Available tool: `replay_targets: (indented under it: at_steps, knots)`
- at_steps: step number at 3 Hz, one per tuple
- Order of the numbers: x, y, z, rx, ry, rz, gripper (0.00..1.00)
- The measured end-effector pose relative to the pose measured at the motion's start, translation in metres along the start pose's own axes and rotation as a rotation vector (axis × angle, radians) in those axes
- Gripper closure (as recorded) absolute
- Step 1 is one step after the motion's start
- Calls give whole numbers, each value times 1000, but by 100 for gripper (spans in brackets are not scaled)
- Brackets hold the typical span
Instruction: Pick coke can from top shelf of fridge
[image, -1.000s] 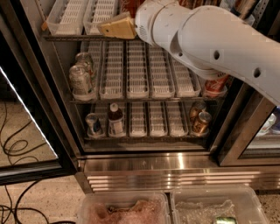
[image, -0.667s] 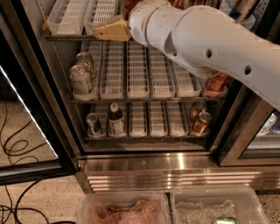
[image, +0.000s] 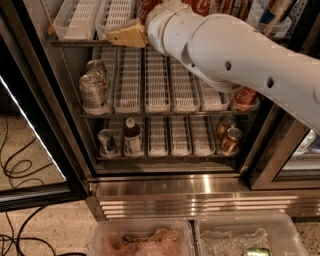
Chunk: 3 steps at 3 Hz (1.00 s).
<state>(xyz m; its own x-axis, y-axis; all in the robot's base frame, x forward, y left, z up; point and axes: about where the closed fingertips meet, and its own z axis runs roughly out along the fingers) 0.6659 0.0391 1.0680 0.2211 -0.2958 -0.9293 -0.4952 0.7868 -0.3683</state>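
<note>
The arm has slid a little leftward along the top shelf (image: 75, 43) of the fridge (image: 165, 188). The gripper (image: 126, 35) now sits at that shelf's front rail. Whether it is clenched or released, I cannot tell. The coke can (image: 199, 5) stands on the top shelf, behind the wrist. Reaching seems the step in hand; next the gripper likely needs lining up with the can.
</note>
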Motion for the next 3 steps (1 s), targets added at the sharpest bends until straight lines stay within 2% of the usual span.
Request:
replay_targets:
  at_steps: [1,2,3]
  knots:
    - [1,-12,0,70,-10,-5,0]
    - [-20,-9,-1,64,-45,31,0]
    - [-20,-9,-1,64,-45,30,0]
